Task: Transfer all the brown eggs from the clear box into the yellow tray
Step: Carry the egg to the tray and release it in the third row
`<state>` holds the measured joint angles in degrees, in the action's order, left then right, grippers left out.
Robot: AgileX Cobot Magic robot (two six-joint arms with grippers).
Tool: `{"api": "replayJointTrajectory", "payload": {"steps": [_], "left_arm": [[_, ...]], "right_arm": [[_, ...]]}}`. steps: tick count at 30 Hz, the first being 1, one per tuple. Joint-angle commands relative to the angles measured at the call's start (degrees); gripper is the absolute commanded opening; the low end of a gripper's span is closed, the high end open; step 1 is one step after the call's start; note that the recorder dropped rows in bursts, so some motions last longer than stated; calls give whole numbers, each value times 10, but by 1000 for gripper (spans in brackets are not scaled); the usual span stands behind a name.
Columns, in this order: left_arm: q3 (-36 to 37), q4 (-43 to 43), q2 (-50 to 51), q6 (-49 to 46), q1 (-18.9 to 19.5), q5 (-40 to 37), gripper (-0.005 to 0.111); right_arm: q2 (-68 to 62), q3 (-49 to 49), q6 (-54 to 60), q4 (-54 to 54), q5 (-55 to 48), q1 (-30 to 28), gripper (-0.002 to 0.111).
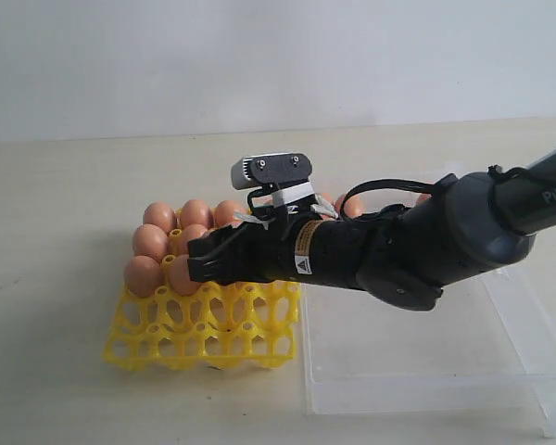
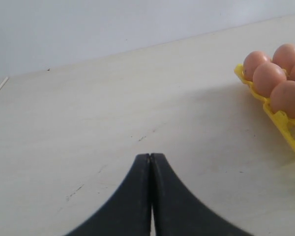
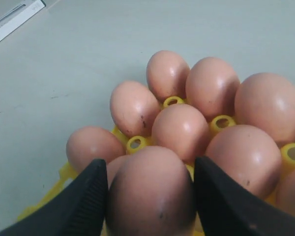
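Note:
My right gripper is shut on a brown egg, one finger on each side of it. It hovers over the yellow tray, above the tray's middle rows. Several brown eggs fill the tray's far rows, also close beneath in the right wrist view. The clear box lies right of the tray, its near part bare. Two eggs peek out behind the arm at the box's far side. My left gripper is shut and empty over bare table, the tray's edge to one side.
The right arm stretches across the box from the right and hides its far half. The tray's near rows of cups hold nothing. A pale wooden table surrounds tray and box, with a white wall behind.

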<state>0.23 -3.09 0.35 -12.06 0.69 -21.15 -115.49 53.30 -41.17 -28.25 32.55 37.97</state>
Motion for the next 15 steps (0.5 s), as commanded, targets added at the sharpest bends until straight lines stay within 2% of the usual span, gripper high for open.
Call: {"api": "replayJointTrajectory", "payload": {"steps": [1, 6, 8, 11, 15], "left_arm": [[-2, -4, -3, 3, 1, 5, 0], [-2, -4, -3, 3, 1, 5, 0], [-2, -4, -3, 3, 1, 5, 0], [-2, -4, -3, 3, 1, 5, 0], [-2, -4, -3, 3, 1, 5, 0]], "right_arm": [[-3, 9, -26, -7, 1, 0, 32], [-3, 9, -23, 26, -7, 0, 58], [0, 9, -23, 29, -25, 0, 65], [10, 9, -12, 29, -52, -1, 66], [53, 9, 2, 34, -105, -1, 59]]}}
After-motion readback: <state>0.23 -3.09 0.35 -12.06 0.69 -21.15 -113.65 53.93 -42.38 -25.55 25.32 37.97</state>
